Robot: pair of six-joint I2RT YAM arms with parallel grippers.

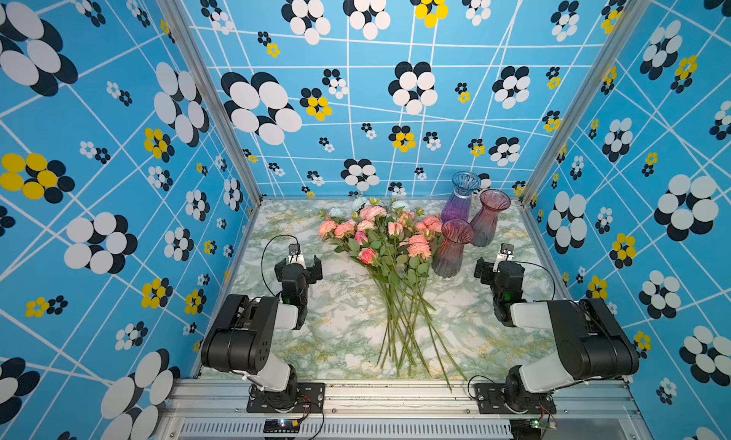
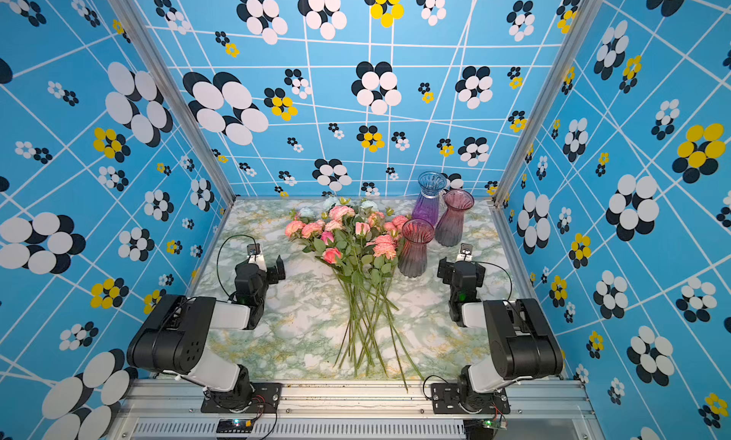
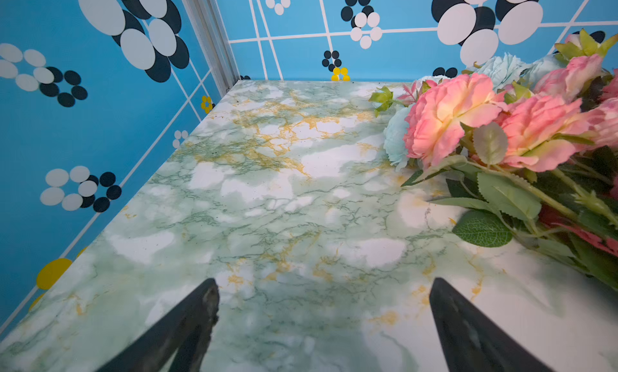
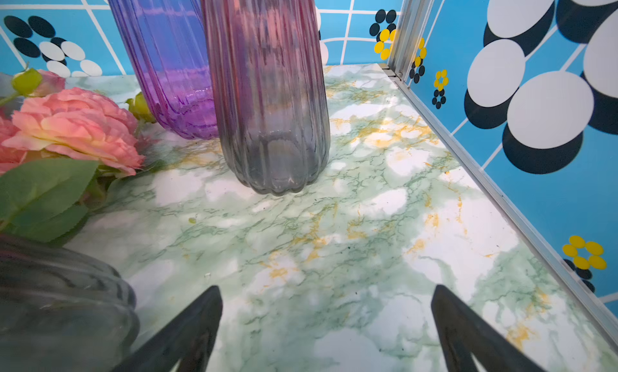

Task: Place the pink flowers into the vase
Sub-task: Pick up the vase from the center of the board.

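Left gripper (image 3: 324, 288) and right gripper (image 4: 326, 291) gape empty; pink flowers (image 1: 375, 224) look light, soft-headed; pinch the thin, springy stems (image 1: 399, 319), not blooms; glass vase (image 1: 451, 252) seems fragile.

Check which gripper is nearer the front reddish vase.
Right. The right gripper sits just beside the front reddish vase; the left gripper is across the pink flowers from it.

Pink flowers (image 3: 451, 119) cropped at edge; near vase (image 4: 50, 303) blurred.

Blue walls (image 1: 118, 141) patterned with flower dots (white, black, yellow) enclose a green-veined marble tabletop (image 1: 340, 311), aluminium-framed.
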